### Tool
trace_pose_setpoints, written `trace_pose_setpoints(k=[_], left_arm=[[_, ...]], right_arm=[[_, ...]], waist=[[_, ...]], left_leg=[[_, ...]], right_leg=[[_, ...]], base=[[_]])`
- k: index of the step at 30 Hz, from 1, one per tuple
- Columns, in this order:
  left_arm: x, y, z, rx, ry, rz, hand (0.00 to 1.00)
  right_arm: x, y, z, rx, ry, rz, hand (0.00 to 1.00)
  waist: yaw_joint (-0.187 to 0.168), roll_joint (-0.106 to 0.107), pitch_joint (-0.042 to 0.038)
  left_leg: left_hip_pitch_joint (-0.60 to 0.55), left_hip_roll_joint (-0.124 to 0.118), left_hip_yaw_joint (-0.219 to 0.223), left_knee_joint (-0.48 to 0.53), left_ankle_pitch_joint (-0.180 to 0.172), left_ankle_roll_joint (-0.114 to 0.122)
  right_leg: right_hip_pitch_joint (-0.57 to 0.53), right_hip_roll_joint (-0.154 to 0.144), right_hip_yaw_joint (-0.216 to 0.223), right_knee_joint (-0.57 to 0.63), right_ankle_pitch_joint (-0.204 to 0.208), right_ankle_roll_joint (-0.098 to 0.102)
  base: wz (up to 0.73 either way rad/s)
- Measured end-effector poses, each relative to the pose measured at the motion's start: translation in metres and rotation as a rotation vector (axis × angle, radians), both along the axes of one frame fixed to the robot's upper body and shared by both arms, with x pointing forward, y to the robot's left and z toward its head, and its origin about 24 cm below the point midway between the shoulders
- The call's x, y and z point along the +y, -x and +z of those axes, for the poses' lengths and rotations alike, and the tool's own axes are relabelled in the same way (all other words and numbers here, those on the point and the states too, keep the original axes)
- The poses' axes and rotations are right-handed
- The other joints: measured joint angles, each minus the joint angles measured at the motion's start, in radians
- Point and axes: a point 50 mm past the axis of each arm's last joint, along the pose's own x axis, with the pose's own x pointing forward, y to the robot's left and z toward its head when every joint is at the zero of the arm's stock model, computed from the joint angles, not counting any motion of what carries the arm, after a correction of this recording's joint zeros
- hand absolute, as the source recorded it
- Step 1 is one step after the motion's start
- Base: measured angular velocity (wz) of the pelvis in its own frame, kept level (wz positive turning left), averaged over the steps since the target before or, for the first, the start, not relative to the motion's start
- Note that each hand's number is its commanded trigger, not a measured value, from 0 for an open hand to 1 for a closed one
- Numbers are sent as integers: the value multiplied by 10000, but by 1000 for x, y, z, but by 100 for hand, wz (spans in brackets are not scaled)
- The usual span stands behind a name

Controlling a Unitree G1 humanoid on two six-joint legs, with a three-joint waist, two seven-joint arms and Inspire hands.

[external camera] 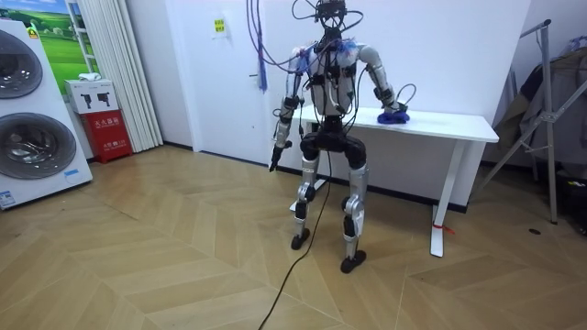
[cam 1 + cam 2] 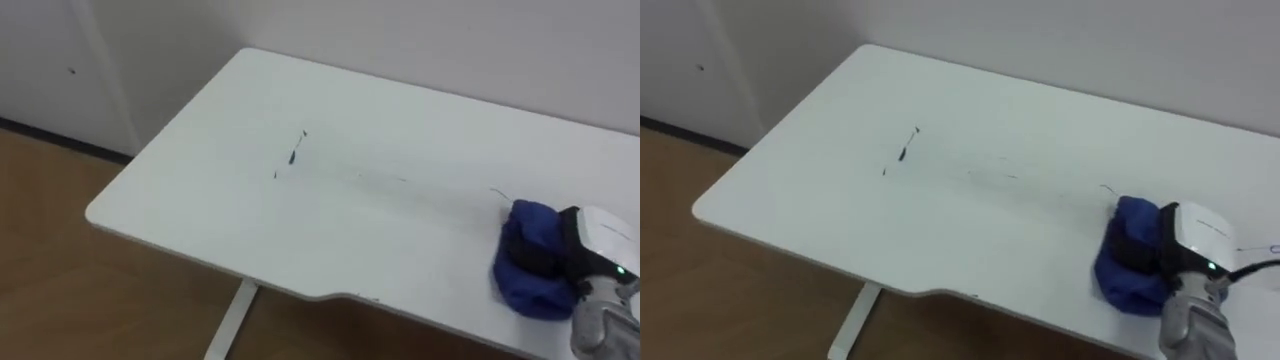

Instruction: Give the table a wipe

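A white table (image 2: pixel 300 225) stands against the wall. A bunched blue cloth (image 2: pixel 528 268) lies near its right front edge, and my right hand (image 2: pixel 598 240) rests on the cloth with its dark fingers curled into it. Short dark marks (image 2: pixel 296 152) sit near the table's middle, with thin faint lines (image 2: pixel 500 192) just left of the cloth. In the room view I stand at the table's left part, right arm stretched out to the cloth (image 1: pixel 394 116). My left hand (image 1: pixel 277 147) hangs by my side with straight fingers, away from the table.
The table's left end and front edge (image 2: pixel 150 235) drop to a wooden floor (image 2: pixel 60 290). In the room view, washing machines (image 1: pixel 32 110) and a red box (image 1: pixel 108 133) stand far left. A metal stand (image 1: pixel 550 110) is at the right.
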Motion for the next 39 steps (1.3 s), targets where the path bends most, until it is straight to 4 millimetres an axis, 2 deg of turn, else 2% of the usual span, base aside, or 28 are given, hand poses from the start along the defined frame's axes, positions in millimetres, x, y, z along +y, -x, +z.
trace_pose_setpoints(k=[2,3,5,7,8,10,12,15,16,17,18,19,20,22,24,25,27,28,29,30,32,33,34,35,36,37,38,39], left_arm=[[-3,4,-2,257,14,-108,0],[-4,4,-2,303,36,-106,0],[-11,3,-5,352,194,-77,0],[-11,4,-5,419,217,-86,0],[-10,8,-5,526,183,8,0],[-6,13,-3,604,68,17,0],[-5,19,-2,698,104,128,0],[0,24,-1,861,102,122,0],[4,28,0,922,61,283,0],[8,32,1,1037,-39,483,0],[11,34,2,1077,-109,514,0],[16,35,3,1090,-239,565,0],[20,32,4,936,-374,572,0],[24,19,6,450,-545,505,0],[27,8,8,-24,-751,313,0],[28,2,9,-317,-876,188,0],[28,-13,9,-640,-965,124,0],[27,-27,9,-952,-951,15,0],[25,-40,10,-1227,-962,-102,0],[25,-45,10,-1342,-977,-193,0],[25,-61,13,-1675,-995,-422,0],[25,-63,13,-1735,-988,-417,0],[25,-62,13,-1758,-947,-267,0],[28,-58,13,-1628,-987,-169,0],[27,-53,12,-1502,-963,-107,0],[24,-43,9,-1231,-815,-38,0],[23,-28,7,-854,-699,14,0],[22,-21,7,-697,-679,30,0]], right_arm=[[38,-34,11,-213,-342,995,100],[48,-43,15,-343,-454,1315,100],[84,-76,40,-1074,-420,2488,100],[99,-95,60,-1632,-432,3107,100],[103,-102,70,-1960,-544,3295,100],[102,-105,74,-2103,-565,3316,100],[89,-99,65,-1770,-492,3061,100],[40,-64,24,-162,-290,1632,100],[20,-44,16,-557,-807,752,100],[5,-28,9,-692,-999,52,100],[0,-22,6,-759,-1045,-219,100],[-9,-8,0,-834,-1080,-751,100],[-19,4,-4,-818,-1031,-1188,100],[-31,19,-7,-659,-878,-1628,100],[-33,21,-8,-550,-788,-1746,100],[-28,20,-10,-440,-742,-1605,100],[-19,13,-11,-338,-652,-1409,100],[-12,5,-10,-331,-524,-1333,100],[-2,-10,-4,-363,-391,-1058,100],[6,-19,0,-390,-371,-741,100],[37,-54,22,-868,-265,805,100],[41,-60,29,-1080,-160,1170,100],[49,-71,42,-1550,33,1708,100],[51,-76,50,-1866,176,1943,100],[49,-77,53,-1925,268,1974,100],[40,-73,53,-1859,536,1835,100],[26,-60,43,-1384,757,1527,100],[19,-53,37,-1056,966,1421,100]], waist=[[340,-118,25],[419,-126,44],[865,-174,92],[1163,-162,154],[1255,-152,159],[1302,-125,166],[1144,-70,175],[1014,5,157],[849,114,126],[598,229,139],[449,297,170],[168,316,143],[-85,364,145],[-263,414,131],[-138,457,135],[33,542,92],[174,563,100],[377,569,94],[588,551,88],[690,529,92],[840,329,33],[885,275,39],[972,165,23],[1067,31,31],[1077,41,-16],[926,192,43],[672,156,40],[576,113,32]], left_leg=[[34,57,60,-99,8,-10],[20,61,49,-95,10,-13],[-127,66,62,-72,12,-17],[-277,57,-18,-65,9,-12],[-359,27,-219,-59,9,-9],[-400,10,-378,-57,8,-8],[-482,-65,-548,-12,10,-3],[-500,-205,-363,205,-24,59],[-494,-217,-209,291,-96,174],[-387,-231,-8,335,-114,203],[-342,-259,91,377,-134,235],[-231,-300,130,435,-182,312],[-120,-339,180,555,-278,447],[-69,-317,379,872,-602,567],[-67,-81,820,1151,-944,641],[-104,175,1201,1443,-1198,654],[-251,448,1396,1908,-1431,598],[-387,657,1462,2155,-1515,483],[-647,915,1499,2416,-1586,306],[-773,1060,1459,2514,-1597,206],[-1208,1506,785,2482,-1395,-308],[-1290,1602,644,2422,-1337,-459],[-1423,1858,494,2305,-1172,-815],[-1434,2118,352,2152,-976,-1194],[-1458,2263,288,2075,-874,-1382],[-1520,2692,194,1991,-485,-1516],[-1668,2925,509,1938,75,-1169],[-1714,2988,735,1970,295,-958]], right_leg=[[-136,79,168,8,51,-74],[-155,86,168,14,50,-74],[-321,91,191,-8,51,-75],[-403,88,100,-37,55,-77],[-390,81,-100,-23,62,-72],[-298,67,-394,-18,61,-71],[-159,5,-831,-7,56,-63],[-66,-201,-847,290,22,-10],[-159,-301,-827,636,8,10],[-256,-443,-806,1010,-10,36],[-281,-530,-807,1192,-11,37],[-364,-686,-820,1592,-14,36],[-404,-854,-834,1988,-18,32],[-601,-1081,-834,2658,-19,29],[-933,-1254,-782,3245,13,8],[-1017,-1272,-654,3409,58,-23],[-1317,-1445,-312,4053,-193,-178],[-1535,-1686,1,4236,-399,-208],[-1752,-1912,208,4154,-408,-198],[-1891,-1973,359,4009,-398,-183],[-1964,-1902,478,2510,-78,-87],[-1933,-1815,438,2074,81,-80],[-1880,-1647,256,1535,349,-84],[-1917,-1462,-55,1725,488,124],[-1871,-1382,-285,2016,249,543],[-1862,-1094,-735,2701,-361,416],[-1797,-980,-1149,2988,-847,255],[-1721,-945,-1275,3046,-1052,170]], base=[[-26],[-6],[0],[19],[34],[41],[48],[27],[0],[-9],[-20],[-15],[-16],[-25],[-65],[-92],[-68],[-47],[-52],[-50],[-28],[-4],[3],[14],[44],[89],[97],[87]])
